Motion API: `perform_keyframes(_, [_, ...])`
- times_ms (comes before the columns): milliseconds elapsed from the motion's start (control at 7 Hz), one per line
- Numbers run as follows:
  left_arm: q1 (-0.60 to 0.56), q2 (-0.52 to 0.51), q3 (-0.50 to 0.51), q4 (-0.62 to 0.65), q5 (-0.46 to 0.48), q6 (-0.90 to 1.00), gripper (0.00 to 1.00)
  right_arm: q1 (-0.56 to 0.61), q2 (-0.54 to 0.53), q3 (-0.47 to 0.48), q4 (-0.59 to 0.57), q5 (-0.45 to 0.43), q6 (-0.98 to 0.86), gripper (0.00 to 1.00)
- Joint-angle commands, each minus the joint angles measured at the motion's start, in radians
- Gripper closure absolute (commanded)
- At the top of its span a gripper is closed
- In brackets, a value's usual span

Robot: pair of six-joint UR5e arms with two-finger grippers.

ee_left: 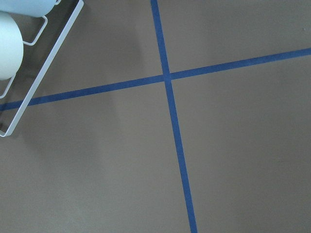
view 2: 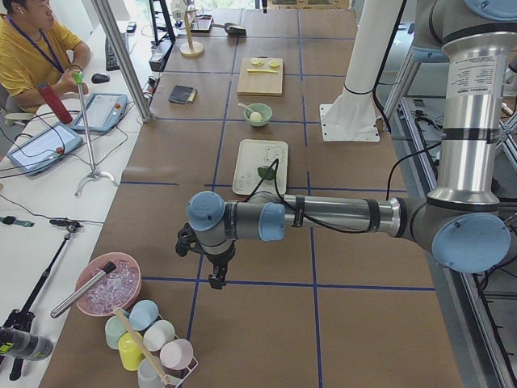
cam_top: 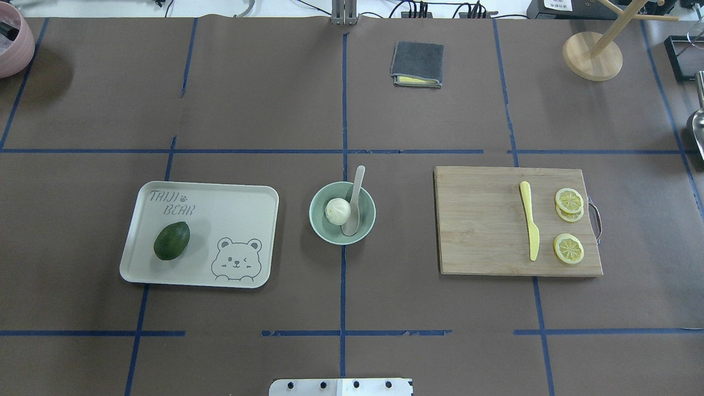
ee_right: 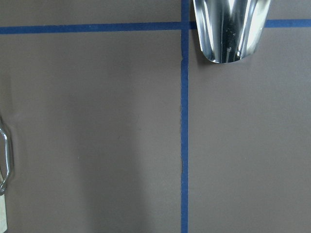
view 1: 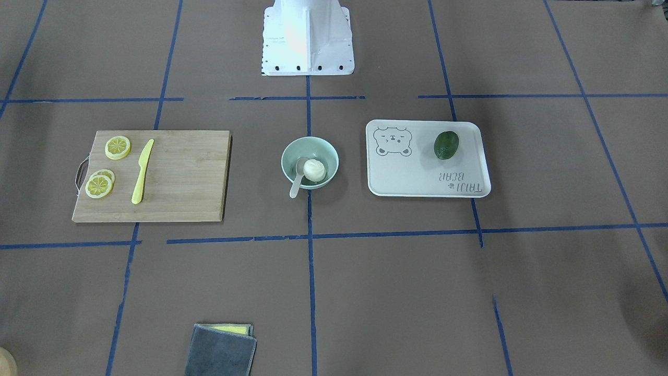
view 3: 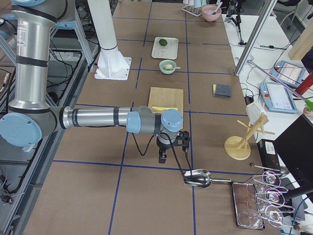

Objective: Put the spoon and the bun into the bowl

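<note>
The pale mint-green bowl (cam_top: 316, 221) stands at the table's middle, also in the front-facing view (view 1: 285, 155). The white pleated bun (cam_top: 337, 210) sits inside it (view 1: 314, 169). The off-white spoon (cam_top: 357, 184) lies with its scoop in the bowl beside the bun and its handle over the rim (view 1: 296, 185). My left gripper (view 2: 216, 279) hangs far off at the table's left end, and my right gripper (view 3: 162, 157) at the right end. Both point down over bare table, away from the bowl. I cannot tell if either is open or shut.
A wooden cutting board (cam_top: 484, 231) holds a yellow knife (cam_top: 529, 220) and lemon slices (cam_top: 568, 199). A white tray (cam_top: 220, 220) holds an avocado (cam_top: 171, 240). A folded cloth (cam_top: 417, 64) lies far back. A metal scoop (view 3: 198, 178) and a cup rack (view 2: 149, 339) lie near the grippers.
</note>
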Motion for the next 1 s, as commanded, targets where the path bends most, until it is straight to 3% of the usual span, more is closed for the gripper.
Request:
perform_keyframes(0, [0.0, -0.004, 0.022, -0.007, -0.005, 0.004, 0.0, -0.001, 0.009, -0.003, 0.022, 0.006, 0.007, 0.0])
perform_keyframes(857, [-0.005, -0.038, 0.007, 0.007, -0.002, 0.007, 0.0, -0.001, 0.028, 0.0, 0.023, 0.0, 0.001, 0.0])
